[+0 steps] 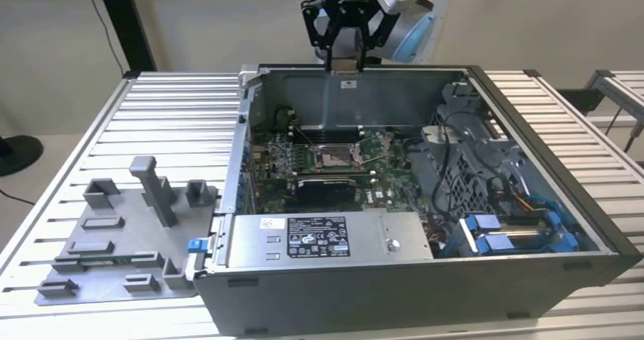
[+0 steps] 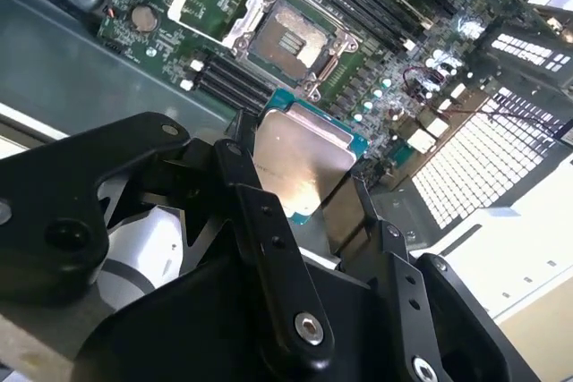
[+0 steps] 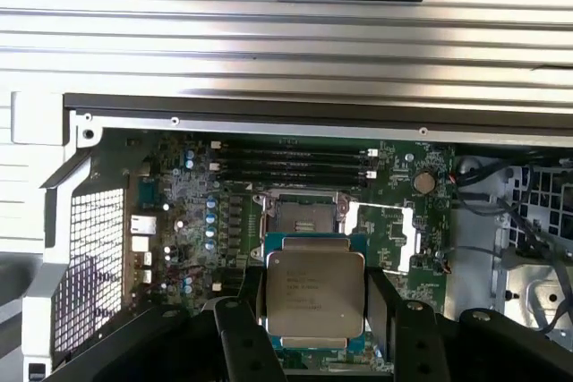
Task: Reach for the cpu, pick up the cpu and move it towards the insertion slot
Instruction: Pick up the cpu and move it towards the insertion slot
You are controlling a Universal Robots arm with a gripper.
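Now carrying: my gripper [image 3: 315,310] is clamped on the cpu [image 3: 315,291], high above the insertion slot [image 3: 300,216]; lowering needs square alignment.

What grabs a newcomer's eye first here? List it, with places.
The cpu, silvery top up, sits clamped in the gripper in both wrist views, held above the green motherboard. Behind it lies the insertion slot, open and unfilled. In the exterior view the arm hangs over the open computer case's far wall.
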